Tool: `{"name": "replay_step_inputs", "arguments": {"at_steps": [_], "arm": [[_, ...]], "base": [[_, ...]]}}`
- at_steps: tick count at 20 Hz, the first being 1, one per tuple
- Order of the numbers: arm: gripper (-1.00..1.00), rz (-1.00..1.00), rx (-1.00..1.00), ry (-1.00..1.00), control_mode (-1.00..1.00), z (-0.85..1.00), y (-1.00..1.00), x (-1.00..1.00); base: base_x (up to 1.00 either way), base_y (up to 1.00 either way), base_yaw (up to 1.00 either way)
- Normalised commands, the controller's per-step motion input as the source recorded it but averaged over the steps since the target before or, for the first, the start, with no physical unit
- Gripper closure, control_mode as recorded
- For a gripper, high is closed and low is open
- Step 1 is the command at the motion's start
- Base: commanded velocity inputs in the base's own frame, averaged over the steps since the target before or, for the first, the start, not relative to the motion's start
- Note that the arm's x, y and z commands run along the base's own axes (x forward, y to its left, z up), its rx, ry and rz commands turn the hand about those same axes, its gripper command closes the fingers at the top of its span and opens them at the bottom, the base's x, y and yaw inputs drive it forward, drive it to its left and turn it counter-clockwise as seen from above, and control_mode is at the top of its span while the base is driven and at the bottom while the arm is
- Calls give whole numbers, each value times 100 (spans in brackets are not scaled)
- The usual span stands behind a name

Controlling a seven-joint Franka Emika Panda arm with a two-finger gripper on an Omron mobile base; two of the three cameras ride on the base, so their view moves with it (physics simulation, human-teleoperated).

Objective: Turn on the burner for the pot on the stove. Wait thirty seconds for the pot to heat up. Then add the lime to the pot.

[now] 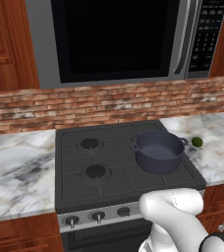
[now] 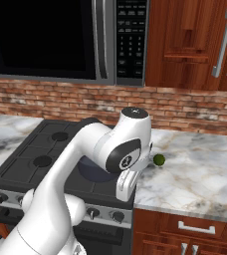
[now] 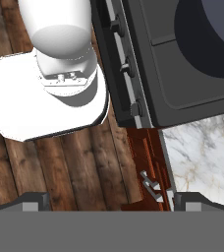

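Note:
The dark blue-grey pot (image 1: 158,150) stands lidless on the right front burner of the stove (image 1: 84,184). In the right base view the arm hides most of the pot (image 2: 91,172). The lime (image 1: 197,142) (image 2: 159,159) lies on the marble counter just right of the stove. My gripper (image 3: 113,203) is open with nothing between its fingertips (image 3: 33,202). It looks down over the stove's right front corner, above the knobs (image 3: 136,107) on the front strip. The pot's rim (image 3: 212,34) shows at the top right of the hand view. The white hand (image 2: 127,185) hangs in front of the stove's edge.
A microwave (image 1: 119,39) hangs above the stove against the brick wall. Marble counter (image 1: 15,167) (image 2: 195,174) runs on both sides. Wooden drawers with metal handles (image 3: 151,184) sit under the right counter. My white base (image 3: 45,98) stands on the wood floor.

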Motion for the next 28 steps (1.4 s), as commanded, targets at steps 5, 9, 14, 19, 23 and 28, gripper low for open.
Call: {"name": "replay_step_inputs", "arguments": {"at_steps": [5, 9, 14, 19, 23, 28], "arm": [[-100, 0, 0, 0, -100, 0, 0, 0], [-100, 0, 0, 0, -100, 0, 0, 0], [-100, 0, 0, 0, -100, 0, 0, 0], [-100, 0, 0, 0, -100, 0, 0, 0], [-100, 0, 0, 0, -100, 0, 0, 0], [-100, 0, 0, 0, -100, 0, 0, 0]], "base": [[0, 0, 0], [0, 0, 0], [0, 0, 0], [0, 0, 0], [0, 0, 0], [0, 0, 0]]}}
